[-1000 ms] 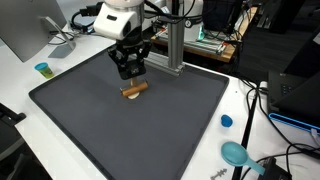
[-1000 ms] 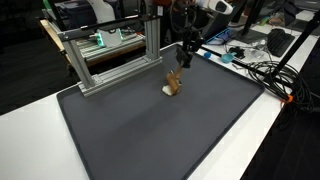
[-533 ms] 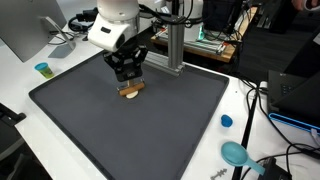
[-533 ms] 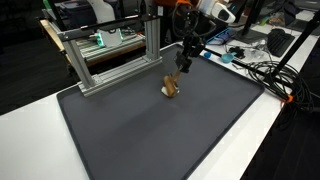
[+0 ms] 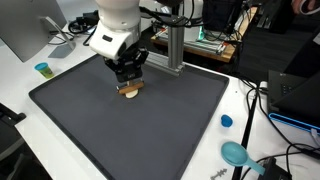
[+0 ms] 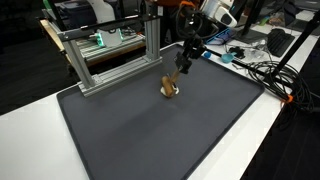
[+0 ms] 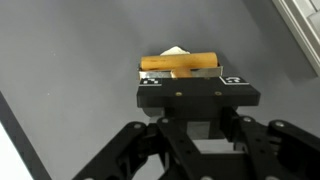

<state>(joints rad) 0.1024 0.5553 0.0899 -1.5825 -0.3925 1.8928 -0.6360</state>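
Observation:
A short wooden roller with a white piece under it (image 7: 180,63) is crosswise below the fingers of my gripper (image 7: 192,80), which is shut on its handle. In both exterior views the roller (image 5: 128,91) (image 6: 171,88) hangs low over the far part of a dark grey mat (image 5: 140,135) (image 6: 150,135); I cannot tell whether it touches the mat. The gripper (image 5: 128,80) (image 6: 178,74) points down from the white arm. Its body hides most of the roller's handle in the wrist view.
An aluminium frame (image 6: 110,60) stands at the mat's far edge. A small yellow tub with a blue lid (image 5: 42,69) sits left of the mat. A blue cap (image 5: 226,121) and a teal scoop (image 5: 236,153) lie right of it. Cables (image 6: 265,75) trail beside the mat.
The gripper has lowered the wooden roller a little over the mat and stayed shut on it.

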